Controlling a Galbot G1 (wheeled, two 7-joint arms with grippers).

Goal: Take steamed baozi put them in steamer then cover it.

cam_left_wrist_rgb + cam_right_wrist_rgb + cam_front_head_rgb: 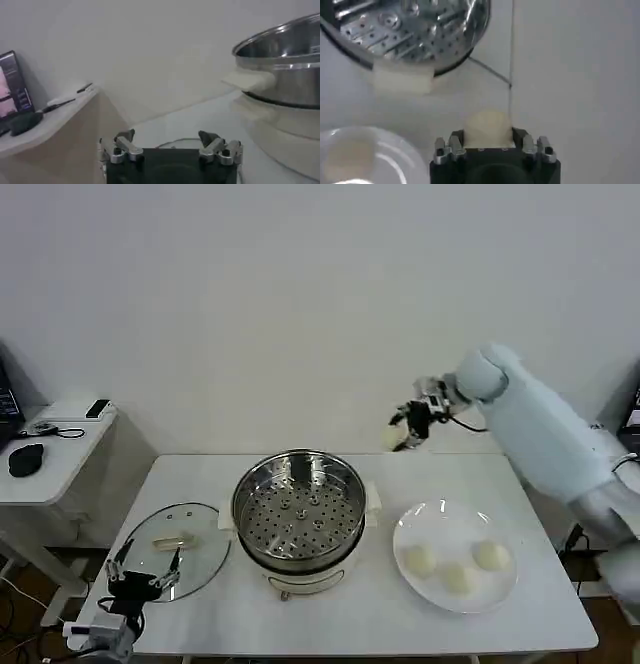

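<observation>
The steamer (pixel 298 516), a shiny steel pot with a perforated tray on a cream base, stands mid-table with no baozi in it. Three cream-white baozi (pixel 456 576) lie on a white plate (pixel 432 518) to its right. My right gripper (pixel 400 434) hangs high behind the plate, shut on one baozi (pixel 488 127) that bulges between its fingers; the steamer rim (pixel 420 55) lies below and ahead of it. The glass cover (pixel 172 550) with its pale handle lies flat left of the steamer. My left gripper (pixel 146 574) hangs open high above the cover's near edge, holding nothing.
A side table (pixel 55 446) with a mouse and small devices stands to the left, beyond the work table's edge. The steamer's cream side handle (pixel 250 80) juts toward the left gripper. Bare tabletop runs along the front edge.
</observation>
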